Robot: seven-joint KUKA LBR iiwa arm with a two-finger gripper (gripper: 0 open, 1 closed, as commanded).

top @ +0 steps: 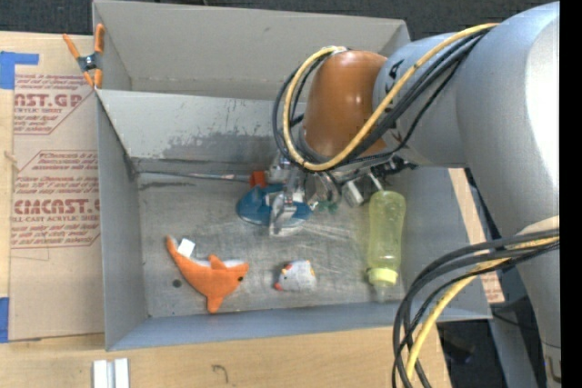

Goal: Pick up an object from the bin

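Blue disc (pixel 255 206) near centre of bin (pixel 118 195), gripper (pixel 289 212) at its three o'clock edge (open or closed: cannot tell). Looks like the grasp step. Next: clamp squarely, lift straight. Fish (pixel 211 275) at seven o'clock, bottle (pixel 384 236) at three.

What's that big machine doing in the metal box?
A robot arm reaches into the grey bin from the right, its claw down at a blue rounded thing near the middle. An orange toy fish, a small white toy and a yellow-green bottle lie on the floor nearby. Nothing looks lifted yet.
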